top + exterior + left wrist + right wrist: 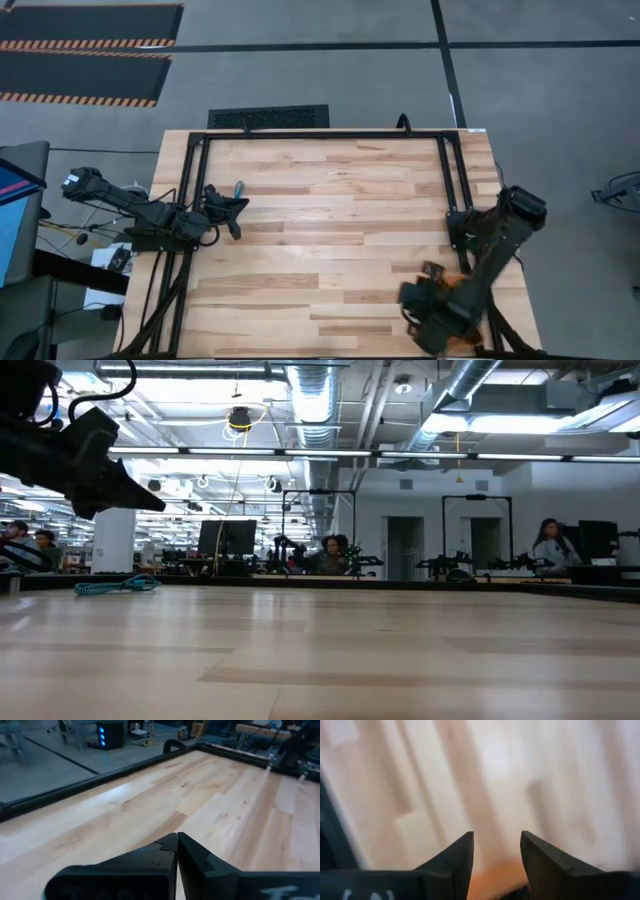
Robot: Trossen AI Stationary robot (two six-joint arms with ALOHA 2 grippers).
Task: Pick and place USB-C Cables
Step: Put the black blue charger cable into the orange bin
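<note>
Right gripper (496,851) spread, low at table's (330,230) five o'clock, probably over orange bin. Left gripper (177,841) pressed together, parked nine o'clock beside teal cable (117,585).

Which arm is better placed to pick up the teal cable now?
The left, probably. The left gripper, fingers shut, is near the teal cable at the table's left side. The right gripper, open, is at the opposite near corner.

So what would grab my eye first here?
Probably the big bare wooden table with a dark arm at each side. The right gripper, fingers apart, is down at the table's near right corner over something orange. A small teal cable lies near the left arm.
</note>
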